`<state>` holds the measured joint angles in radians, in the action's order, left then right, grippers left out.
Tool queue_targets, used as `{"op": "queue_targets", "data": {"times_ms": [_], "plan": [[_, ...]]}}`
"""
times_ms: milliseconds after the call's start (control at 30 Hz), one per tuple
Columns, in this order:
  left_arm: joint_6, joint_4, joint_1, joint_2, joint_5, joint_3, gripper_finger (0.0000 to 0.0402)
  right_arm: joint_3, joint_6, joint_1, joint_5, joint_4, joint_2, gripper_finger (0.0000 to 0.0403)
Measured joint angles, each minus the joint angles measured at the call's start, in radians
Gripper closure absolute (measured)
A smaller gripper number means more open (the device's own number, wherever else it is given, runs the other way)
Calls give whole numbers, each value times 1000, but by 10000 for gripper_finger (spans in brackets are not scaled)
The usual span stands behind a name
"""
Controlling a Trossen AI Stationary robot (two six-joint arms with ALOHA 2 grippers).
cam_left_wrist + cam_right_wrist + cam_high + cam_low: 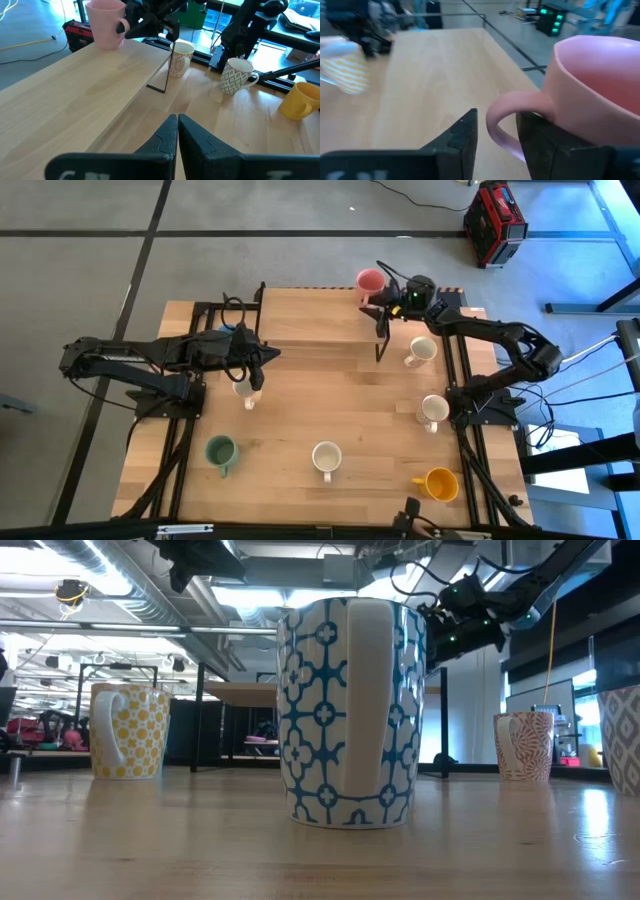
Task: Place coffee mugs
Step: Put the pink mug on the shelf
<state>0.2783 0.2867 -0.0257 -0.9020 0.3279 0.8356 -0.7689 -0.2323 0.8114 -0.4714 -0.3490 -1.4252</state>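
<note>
Wooden table (300,420), raised shelf (310,315) at back, grey floor beyond; right gripper (381,302) fingers parted astride pink mug (370,281) handle; left gripper (268,356) pressed together, empty, mid-table

Place: robotics lab or workshop
Floor: grey concrete with dark seams
Ceiling: exposed ducts (130,595) and strip lights
Rig: wooden worktop (300,420) on black frames
Beyond right end effector (381,302): red equipment case (494,222), loose cables
</note>
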Motion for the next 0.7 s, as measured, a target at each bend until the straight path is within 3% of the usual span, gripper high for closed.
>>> {"op": "queue_targets", "data": {"times_ms": [700], "plan": [[-1,0,0,0,0,0,392,0,-12,0,65,240,139,270]]}}
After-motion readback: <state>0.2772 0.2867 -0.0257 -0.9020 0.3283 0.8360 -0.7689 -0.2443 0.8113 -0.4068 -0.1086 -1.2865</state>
